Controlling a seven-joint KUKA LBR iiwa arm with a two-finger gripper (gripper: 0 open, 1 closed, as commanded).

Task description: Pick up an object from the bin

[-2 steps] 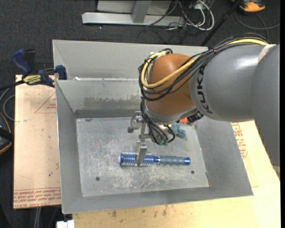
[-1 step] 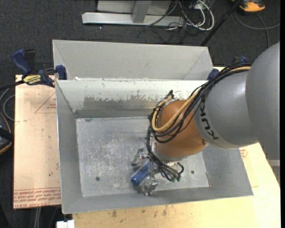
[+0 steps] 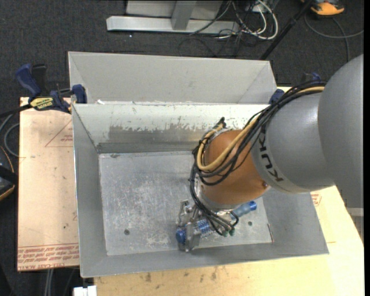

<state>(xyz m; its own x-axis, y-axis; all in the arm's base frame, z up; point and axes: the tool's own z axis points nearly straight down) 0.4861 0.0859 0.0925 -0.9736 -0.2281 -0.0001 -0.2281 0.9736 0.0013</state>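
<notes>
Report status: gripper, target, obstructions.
Gripper low at bin floor's near edge. Small blue piece at its tip, grasp unconfirmed. Blue cylinder beside wrist, not blocking.

A dark floor [image 3: 34, 34] is seen along the far side and down the left. At the far edge a flat grey metal base [image 3: 144, 23] with an upright post is set on it. Black and pale cables [image 3: 248, 20] are tangled just to its right, and an orange object [image 3: 326, 7] is cut off at the far right corner.

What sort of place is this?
Probably a robotics lab or test bench: a big grey robot arm reaches into a scuffed metal bin, and loose cables trail across the dark floor behind.
</notes>
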